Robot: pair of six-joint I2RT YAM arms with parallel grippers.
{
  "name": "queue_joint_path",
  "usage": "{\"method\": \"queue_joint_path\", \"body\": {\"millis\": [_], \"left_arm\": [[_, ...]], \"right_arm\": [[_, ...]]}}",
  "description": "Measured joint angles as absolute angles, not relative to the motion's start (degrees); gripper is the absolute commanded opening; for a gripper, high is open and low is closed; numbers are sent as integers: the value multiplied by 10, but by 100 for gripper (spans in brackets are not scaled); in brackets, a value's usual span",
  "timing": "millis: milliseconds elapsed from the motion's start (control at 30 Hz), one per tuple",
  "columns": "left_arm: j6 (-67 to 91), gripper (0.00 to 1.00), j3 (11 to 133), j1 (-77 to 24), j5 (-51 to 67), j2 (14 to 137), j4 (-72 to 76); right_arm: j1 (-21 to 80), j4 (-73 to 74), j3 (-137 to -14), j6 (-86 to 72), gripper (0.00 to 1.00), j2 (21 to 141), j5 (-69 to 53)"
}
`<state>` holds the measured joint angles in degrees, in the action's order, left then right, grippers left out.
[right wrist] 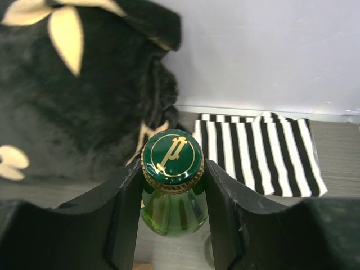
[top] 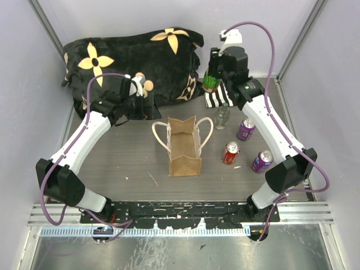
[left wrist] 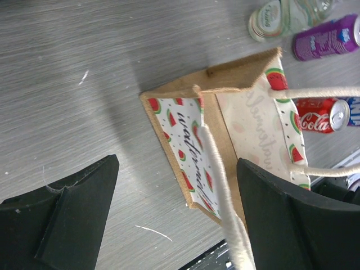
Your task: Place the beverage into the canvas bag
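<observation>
The tan canvas bag [top: 184, 149] stands open at the table's middle, with its cream rope handles spread to both sides. In the left wrist view its watermelon-print outer side shows. My left gripper [top: 151, 107] is open [left wrist: 177, 163] just behind and left of the bag. One rope handle [left wrist: 216, 169] runs between its fingers, close to the right one. My right gripper [top: 212, 72] is at the back right, shut [right wrist: 171, 169] on the neck of a green glass bottle [right wrist: 171, 154] with a green and gold cap. The bottle [top: 211, 83] is held upright; its base is hidden.
A black flowered cushion [top: 135, 56] lies along the back wall. A black-and-white striped cloth [top: 222, 97] lies under the right arm. Right of the bag are a clear bottle [top: 223, 116], two purple cans [top: 246, 129] [top: 262, 161] and a red cola can [top: 230, 152].
</observation>
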<state>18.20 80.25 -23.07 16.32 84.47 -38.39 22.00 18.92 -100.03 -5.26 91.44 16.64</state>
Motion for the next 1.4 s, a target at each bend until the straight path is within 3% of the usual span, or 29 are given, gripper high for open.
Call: {"method": "queue_joint_path", "body": {"millis": [333, 700, 1400], "left_arm": [[197, 93, 783, -200, 172, 829, -383], [198, 92, 778, -200, 175, 825, -383], [198, 92, 775, -200, 184, 825, -383]], "right_arm": [[369, 227, -992, -47, 1, 908, 204], [521, 229, -902, -69, 1, 848, 274], [543, 139, -707, -108, 1, 838, 330]]}}
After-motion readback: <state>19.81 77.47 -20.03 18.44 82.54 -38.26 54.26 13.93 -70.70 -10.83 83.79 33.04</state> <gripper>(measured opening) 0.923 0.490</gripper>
